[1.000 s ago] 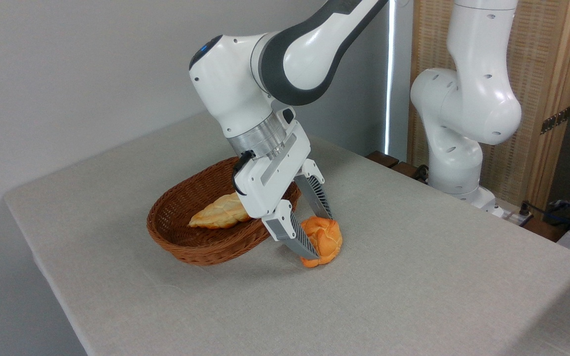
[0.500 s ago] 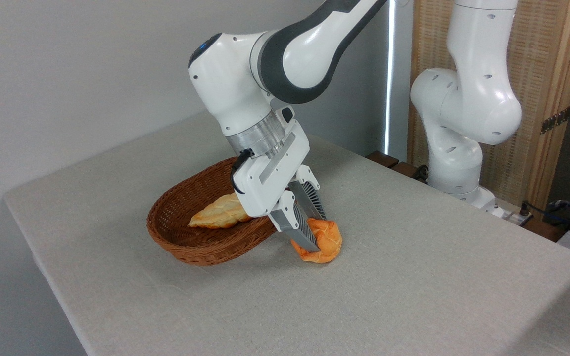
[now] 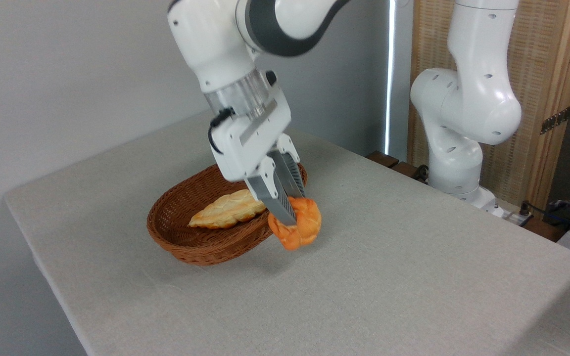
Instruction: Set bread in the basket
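Since half a second ago, my gripper (image 3: 292, 210) is lifting the orange bun (image 3: 301, 228) clear of the surface (image 3: 413, 277), where it was lying before, and carrying it up and to the left. Both fingers (image 3: 274, 197) are now pinching the bun narrowly from either side, and it is hanging tilted beneath them, just beside the right rim of the wicker basket (image 3: 201, 242) and not yet over it.

I am counting two bread pieces in all: the one orange knobbly bun in my grip, and one paler braided loaf (image 3: 226, 209) that is lying inside the basket, lengthwise across its floor. I am seeing one basket, sitting on the grey cloth-covered surface near its left half.

I am working with one arm (image 3: 235, 54), which is reaching down from the top of the view with its wrist angled toward the basket. Its base column (image 3: 463, 113) is standing at the far right edge of the surface, in front of a wooden slatted panel (image 3: 552, 74).
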Available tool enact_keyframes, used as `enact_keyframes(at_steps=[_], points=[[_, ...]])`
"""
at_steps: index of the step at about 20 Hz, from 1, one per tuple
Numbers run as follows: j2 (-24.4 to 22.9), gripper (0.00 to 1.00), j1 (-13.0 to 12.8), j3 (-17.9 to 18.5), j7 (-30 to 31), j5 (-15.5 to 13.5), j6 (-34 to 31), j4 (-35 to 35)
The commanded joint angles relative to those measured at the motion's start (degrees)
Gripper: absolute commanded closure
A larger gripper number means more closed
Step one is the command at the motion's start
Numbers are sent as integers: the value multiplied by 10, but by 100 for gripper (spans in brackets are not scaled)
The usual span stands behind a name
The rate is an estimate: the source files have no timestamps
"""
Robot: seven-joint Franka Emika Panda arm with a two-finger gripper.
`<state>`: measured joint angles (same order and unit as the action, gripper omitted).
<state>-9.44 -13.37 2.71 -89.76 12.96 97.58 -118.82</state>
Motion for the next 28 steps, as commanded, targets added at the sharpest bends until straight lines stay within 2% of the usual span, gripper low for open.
enact_keyframes(at_steps=[1,3,5,6,8,10,11,12,13,17,20,22,25,28], points=[[0,54,-6,0,12,-39,-28,48],[0,54,-5,-23,62,-61,-28,61],[1,54,-5,-49,143,-64,-23,61],[2,47,-5,-59,185,-69,-19,61],[2,18,-5,-61,247,-100,-18,66],[2,3,-5,-58,300,-135,-19,82],[1,0,-3,-54,320,-157,-20,86],[1,0,0,-54,339,-172,-20,86],[1,0,0,-54,356,-173,-20,86],[1,0,2,-52,360,-174,-20,87],[1,0,2,-32,407,-173,-20,101],[1,0,2,-6,426,-170,-22,113],[-5,0,2,51,426,-168,-29,136],[-5,0,2,91,427,-167,-29,142]])
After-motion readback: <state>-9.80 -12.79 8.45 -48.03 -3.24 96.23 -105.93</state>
